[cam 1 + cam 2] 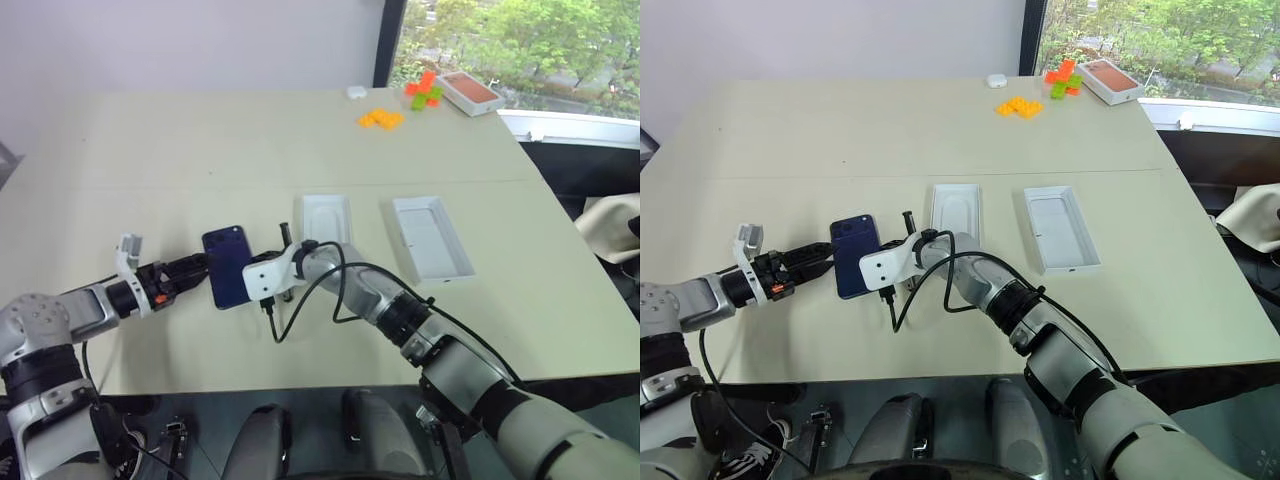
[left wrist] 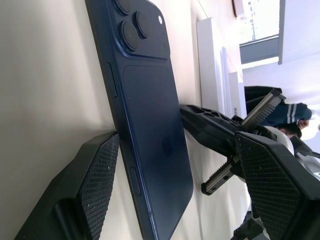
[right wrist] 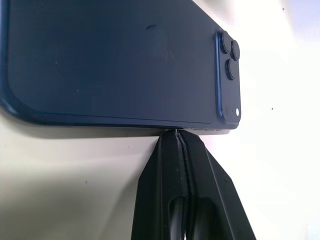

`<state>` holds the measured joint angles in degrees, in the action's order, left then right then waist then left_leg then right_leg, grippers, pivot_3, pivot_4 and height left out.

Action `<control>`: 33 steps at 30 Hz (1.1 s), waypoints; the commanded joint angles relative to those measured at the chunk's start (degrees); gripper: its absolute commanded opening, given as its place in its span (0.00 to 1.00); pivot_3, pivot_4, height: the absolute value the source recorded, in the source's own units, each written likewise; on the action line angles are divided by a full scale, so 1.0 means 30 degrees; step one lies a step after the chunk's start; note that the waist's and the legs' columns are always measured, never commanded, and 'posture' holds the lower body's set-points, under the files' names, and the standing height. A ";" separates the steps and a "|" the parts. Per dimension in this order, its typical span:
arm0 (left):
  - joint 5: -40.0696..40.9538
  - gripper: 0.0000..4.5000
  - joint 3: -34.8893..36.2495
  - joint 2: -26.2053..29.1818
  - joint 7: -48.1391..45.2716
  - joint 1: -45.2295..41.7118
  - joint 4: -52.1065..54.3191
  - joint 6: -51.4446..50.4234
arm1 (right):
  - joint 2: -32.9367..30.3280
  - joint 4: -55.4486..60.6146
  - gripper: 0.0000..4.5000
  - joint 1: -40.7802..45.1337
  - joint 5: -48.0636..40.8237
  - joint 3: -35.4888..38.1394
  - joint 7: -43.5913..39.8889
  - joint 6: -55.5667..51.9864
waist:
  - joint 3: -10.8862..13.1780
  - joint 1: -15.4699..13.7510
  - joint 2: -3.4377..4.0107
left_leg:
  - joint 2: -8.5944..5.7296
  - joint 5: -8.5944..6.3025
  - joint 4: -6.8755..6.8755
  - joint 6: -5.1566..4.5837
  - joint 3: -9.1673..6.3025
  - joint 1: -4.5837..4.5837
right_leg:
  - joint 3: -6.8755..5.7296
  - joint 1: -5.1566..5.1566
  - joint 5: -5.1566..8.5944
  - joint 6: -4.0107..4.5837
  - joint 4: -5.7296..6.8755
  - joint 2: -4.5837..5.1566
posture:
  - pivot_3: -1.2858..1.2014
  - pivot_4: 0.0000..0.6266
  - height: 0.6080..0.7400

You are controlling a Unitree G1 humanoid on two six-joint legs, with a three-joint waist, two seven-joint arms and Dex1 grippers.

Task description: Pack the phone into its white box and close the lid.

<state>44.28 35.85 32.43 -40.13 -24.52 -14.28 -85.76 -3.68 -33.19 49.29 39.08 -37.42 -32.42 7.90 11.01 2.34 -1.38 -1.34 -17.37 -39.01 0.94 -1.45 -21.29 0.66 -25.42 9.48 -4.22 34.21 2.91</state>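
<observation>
Table: big pale table by your window.
Phone: the phone lies near the front edge, back up.
Left gripper: your left gripper is part open at the phone's 9 o'clock edge, holding nothing.
Right gripper: your right gripper is squeezed tight, tips touching the phone's 3 o'clock edge.

A pale table carrying a phone, two white box parts and some bits at the far edge.

The dark blue phone lies back-up near the front left. Right of it, two shallow white trays lie side by side: the white box, then the lid. At the far right lie orange pieces, orange and green blocks, an orange-topped box and a small white object.
</observation>
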 commanded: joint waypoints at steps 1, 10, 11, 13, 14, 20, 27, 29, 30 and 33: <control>0.2269 0.86 0.0718 -0.0594 -0.0847 -0.1207 0.0427 -0.1120 | 0.0605 0.0246 0.01 -0.0187 -0.0279 -0.0584 -0.0260 0.0556 | 0.0001 0.0021 0.0000 | 0.0000 0.0000 0.0000 0.0000 -0.0004 -0.0005 | -0.0001 -0.0003 0.0000 0.0000 -0.0001 -0.0001 | 0.52 0.24 1.00; 0.2430 0.86 0.0246 -0.0132 -0.0873 0.0056 0.1358 -0.1298 | 0.0653 0.0254 0.01 -0.0127 -0.0306 -0.0517 -0.0350 0.0552 | 0.0002 0.0053 0.0000 | 0.0002 0.0002 0.0005 0.0005 -0.0017 -0.0010 | -0.0016 -0.0005 0.0002 0.0003 -0.0005 0.0000 | 0.52 0.24 1.00; 0.2464 0.86 0.0312 -0.0170 -0.0752 0.0025 0.1354 -0.1480 | 0.0654 0.0258 0.01 -0.0120 -0.0329 -0.0494 -0.0375 0.0529 | 0.0002 0.0054 0.0000 | 0.0002 0.0002 0.0006 0.0006 -0.0017 -0.0010 | -0.0016 -0.0005 0.0003 0.0004 -0.0005 0.0000 | 0.52 0.24 1.00; 0.2874 0.86 0.0723 -0.0496 -0.0640 -0.0313 0.1600 -0.1853 | 0.0625 0.0311 0.01 -0.0104 -0.0318 -0.0498 -0.0414 0.0530 | 0.0002 0.0050 0.0000 | 0.0003 0.0003 0.0007 0.0006 -0.0018 -0.0010 | -0.0016 -0.0005 0.0003 0.0006 -0.0004 0.0000 | 0.52 0.24 1.00; 0.3231 0.86 0.1416 -0.0938 -0.0431 -0.0846 0.1475 -0.2068 | 0.0625 0.0334 0.01 -0.0113 -0.0367 -0.0445 -0.0440 0.0500 | 0.0003 0.0015 0.0001 | 0.0003 0.0003 0.0007 0.0006 -0.0019 -0.0010 | -0.0018 -0.0005 0.0003 0.0006 -0.0005 -0.0001 | 0.52 0.24 1.00; 0.3097 0.86 0.1250 -0.1590 0.0697 -0.0725 0.1923 -0.1104 | 0.0610 0.0398 0.01 -0.0114 -0.0378 -0.0376 -0.0522 0.0444 | 0.0001 0.0337 -0.0018 | 0.0014 0.0004 0.0042 0.0016 -0.0009 -0.0022 | -0.0008 -0.0037 0.0003 0.0008 -0.0014 -0.0002 | 0.52 0.24 1.00; 0.3283 0.86 0.0301 -0.0876 0.0475 0.0921 0.2108 -0.1134 | 0.0340 0.0611 0.01 -0.0166 -0.0577 -0.0259 -0.0644 0.0369 | 0.0001 0.0519 -0.0018 | 0.0040 0.0041 0.0112 0.0078 -0.0022 -0.0013 | -0.0012 -0.0067 0.0017 0.0050 0.0004 -0.0020 | 0.52 0.24 1.00; 0.3284 0.86 0.0264 -0.0873 0.0546 0.1023 0.2081 -0.0846 | 0.0296 0.0611 0.01 -0.0148 -0.0628 -0.0236 -0.0661 0.0364 | 0.0000 0.0465 -0.0020 | 0.0037 0.0042 0.0111 0.0077 -0.0025 -0.0012 | -0.0018 -0.0060 0.0014 0.0056 0.0000 -0.0025 | 0.52 0.24 1.00; 0.3231 0.86 0.0209 -0.0859 0.0561 0.1061 0.2082 -0.0649 | 0.0289 0.0612 0.01 -0.0135 -0.0652 -0.0224 -0.0670 0.0356 | -0.0001 0.0464 -0.0020 | 0.0037 0.0042 0.0110 0.0076 -0.0026 -0.0010 | -0.0021 -0.0055 0.0014 0.0056 -0.0002 -0.0025 | 0.52 0.24 1.00; 0.3039 0.86 0.0242 -0.0653 0.0630 0.1040 0.1643 -0.0107 | 0.0253 0.0816 0.01 -0.0050 -0.0977 0.0090 -0.0878 0.0065 | 0.0001 0.0472 -0.0018 | 0.0038 0.0042 0.0111 0.0076 -0.0027 -0.0010 | -0.0021 -0.0056 0.0014 0.0057 -0.0002 -0.0024 | 0.52 0.24 1.00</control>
<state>53.05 36.42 29.34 -38.36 -21.20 -9.23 -86.93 -2.89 -32.42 49.16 37.04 -37.88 -34.36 8.67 11.01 3.75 -1.44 -1.22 -17.25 -38.67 1.16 -1.53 -21.33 0.60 -25.59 9.52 -4.04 34.21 2.84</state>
